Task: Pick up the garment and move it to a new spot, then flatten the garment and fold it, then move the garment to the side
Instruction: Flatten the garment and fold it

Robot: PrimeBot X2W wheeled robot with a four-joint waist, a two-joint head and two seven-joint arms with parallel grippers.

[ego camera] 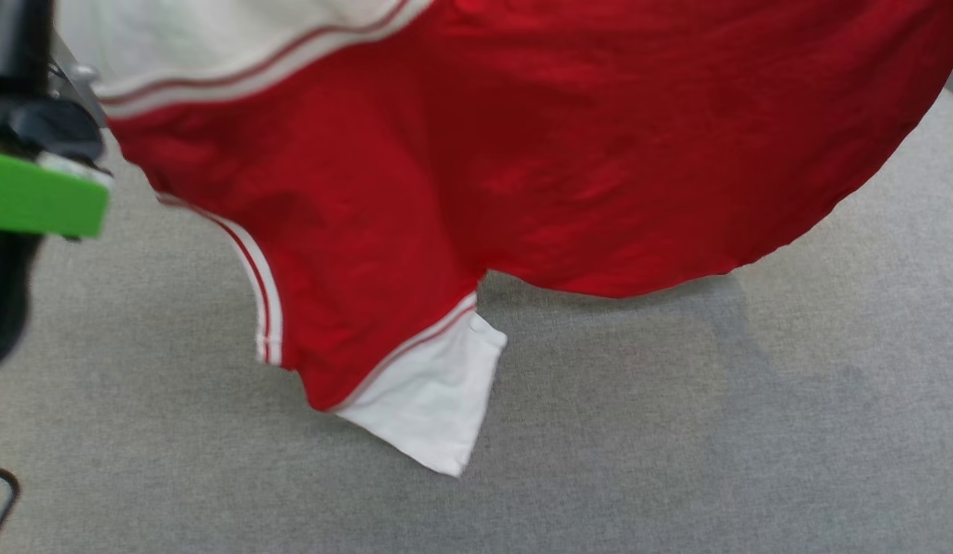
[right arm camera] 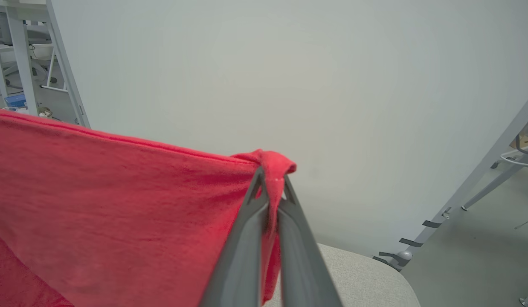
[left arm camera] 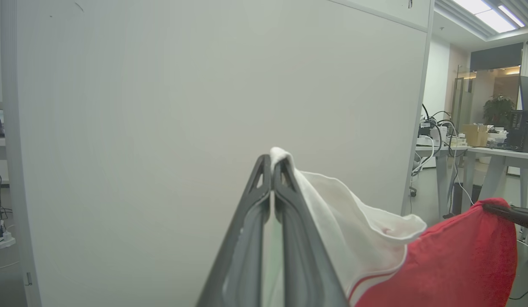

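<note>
The left claw (left arm camera: 271, 158) pinched the jersey (ego camera: 523, 154) by its white sleeve (left arm camera: 353, 213), the right claw (right arm camera: 271, 175) its red edge. It hung over the grey surface (ego camera: 677, 446), before a pale partition (left arm camera: 161, 106).

Hung garment (ego camera: 561, 138) blocks middle; grey surface (ego camera: 677, 446) open nearside; panel (left arm camera: 161, 106) beyond.

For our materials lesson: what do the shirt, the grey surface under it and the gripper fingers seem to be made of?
The shirt looks like soft matt knit cloth, perhaps cotton jersey: it drapes and creases. The surface looks like matt grey woven or felted fabric: fine speckled texture. The fingers look like smooth dark grey plastic or rubber: moulded cut-outs, faint sheen.
</note>
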